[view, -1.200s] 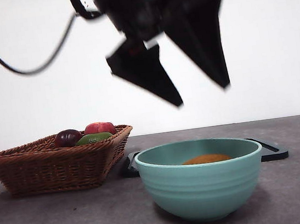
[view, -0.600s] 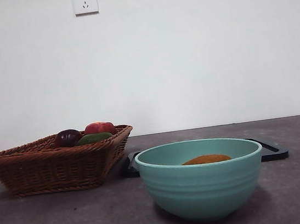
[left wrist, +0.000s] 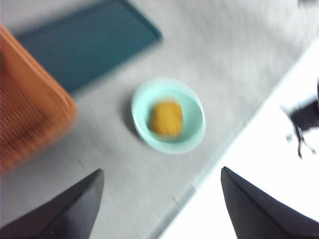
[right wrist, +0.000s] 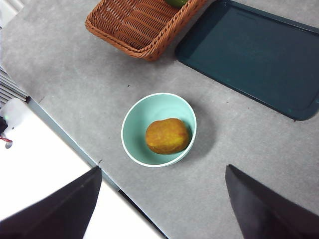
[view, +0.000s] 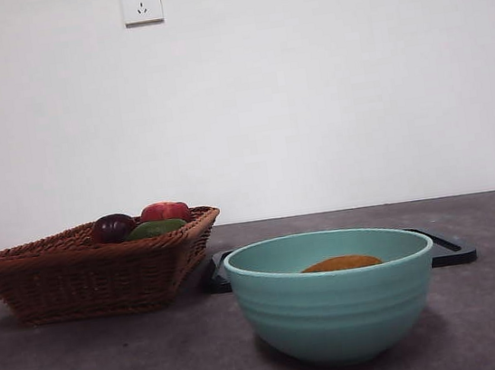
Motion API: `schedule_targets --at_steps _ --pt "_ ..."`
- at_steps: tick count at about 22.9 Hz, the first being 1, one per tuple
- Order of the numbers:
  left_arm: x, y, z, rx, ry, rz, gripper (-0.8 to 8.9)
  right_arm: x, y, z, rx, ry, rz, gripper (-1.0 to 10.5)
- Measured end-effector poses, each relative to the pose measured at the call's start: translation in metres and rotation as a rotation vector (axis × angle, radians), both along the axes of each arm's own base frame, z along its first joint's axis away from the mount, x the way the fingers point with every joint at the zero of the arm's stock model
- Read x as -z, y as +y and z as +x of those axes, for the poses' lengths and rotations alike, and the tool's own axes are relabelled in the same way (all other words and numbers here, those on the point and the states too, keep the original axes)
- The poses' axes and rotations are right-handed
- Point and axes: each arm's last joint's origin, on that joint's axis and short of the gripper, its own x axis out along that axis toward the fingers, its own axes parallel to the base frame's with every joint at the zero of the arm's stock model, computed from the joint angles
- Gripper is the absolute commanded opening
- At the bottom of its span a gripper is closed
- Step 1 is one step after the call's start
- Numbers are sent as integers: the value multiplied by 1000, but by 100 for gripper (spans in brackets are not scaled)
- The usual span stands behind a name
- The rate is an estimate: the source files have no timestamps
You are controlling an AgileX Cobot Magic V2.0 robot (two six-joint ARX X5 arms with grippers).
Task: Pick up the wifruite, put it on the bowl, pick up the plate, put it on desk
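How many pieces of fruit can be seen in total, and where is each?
4. The wifruite lies in the bowl. The basket holds a dark purple fruit, a red apple and a green fruit; its wall may hide more.

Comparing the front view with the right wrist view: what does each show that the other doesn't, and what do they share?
Only the front view shows the wall socket, the red apple and the dark purple fruit in the wicker basket.

Only the right wrist view shows the right claw, open and high above the desk, and most of the dark tray, bare.

Both show the mint-green bowl with the wifruite inside it, the basket, and the tray behind the bowl.
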Motion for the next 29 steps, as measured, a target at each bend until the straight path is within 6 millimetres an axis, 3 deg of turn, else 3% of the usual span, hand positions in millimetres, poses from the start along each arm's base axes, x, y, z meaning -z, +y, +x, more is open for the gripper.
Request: schedule_targets --at_steps 3,5,22,29 --pt "29 0 -5 89 123 -17 374 0 0 0 0 0 0 397" --pt "37 0 -6 96 154 -6 374 0 0 0 0 0 0 397" --pt "36 -2 -4 98 130 -23 374 1 0 0 6 11 2 396" --pt "35 -2 -4 98 129 -24 375 30 4 10 28 91 -4 396"
